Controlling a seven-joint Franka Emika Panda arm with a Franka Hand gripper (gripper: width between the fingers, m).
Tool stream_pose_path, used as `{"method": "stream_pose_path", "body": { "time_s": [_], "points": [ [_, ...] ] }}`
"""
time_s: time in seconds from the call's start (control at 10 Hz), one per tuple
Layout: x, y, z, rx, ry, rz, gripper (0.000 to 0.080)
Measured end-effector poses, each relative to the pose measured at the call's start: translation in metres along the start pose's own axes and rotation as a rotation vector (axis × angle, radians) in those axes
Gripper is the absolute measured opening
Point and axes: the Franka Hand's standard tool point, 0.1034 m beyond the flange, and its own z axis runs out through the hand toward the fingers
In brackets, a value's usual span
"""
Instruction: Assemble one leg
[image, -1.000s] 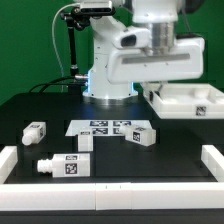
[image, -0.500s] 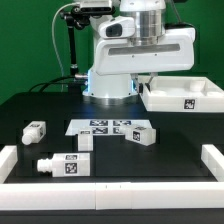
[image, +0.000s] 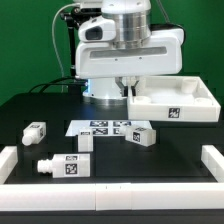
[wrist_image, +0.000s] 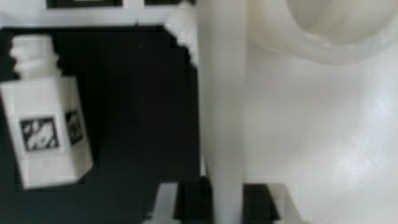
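My gripper (image: 127, 88) is shut on the raised edge of the wide white tray-like panel (image: 178, 102) and holds it above the table at the back of the exterior view's right. Several small white legs with black-and-white tags lie on the black table: one at the left (image: 36, 131), one by the marker board (image: 84, 139), one in the middle (image: 140, 136) and a longer one in front (image: 62, 165). In the wrist view the panel's edge (wrist_image: 222, 110) runs between my fingers (wrist_image: 183, 203), and one leg (wrist_image: 45, 120) lies beside it on the table.
The marker board (image: 105, 127) lies flat in the middle of the table. Low white rails stand at the exterior view's left (image: 10, 160), right (image: 212, 160) and along the front (image: 110, 190). The arm's white base (image: 108, 80) stands behind.
The arm has carried the panel toward the exterior view's left and a little forward. The legs on the table have not moved.
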Motion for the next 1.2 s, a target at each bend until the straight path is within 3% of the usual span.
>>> {"method": "stream_pose_path", "body": {
  "time_s": [0.2, 0.7, 0.8, 1.0, 1.1, 1.2],
  "points": [
    [0.005, 0.017, 0.016, -0.008, -0.016, -0.044, 0.0054],
    [0.006, 0.016, 0.021, -0.011, -0.024, -0.041, 0.0054],
    [0.023, 0.021, 0.027, -0.017, -0.033, -0.034, 0.0054],
    [0.072, 0.016, 0.027, -0.033, -0.024, -0.045, 0.0054],
    [0.087, 0.018, 0.029, -0.037, -0.014, -0.087, 0.0054],
    [0.087, 0.019, 0.030, -0.037, -0.014, -0.083, 0.0054]
  ]
}}
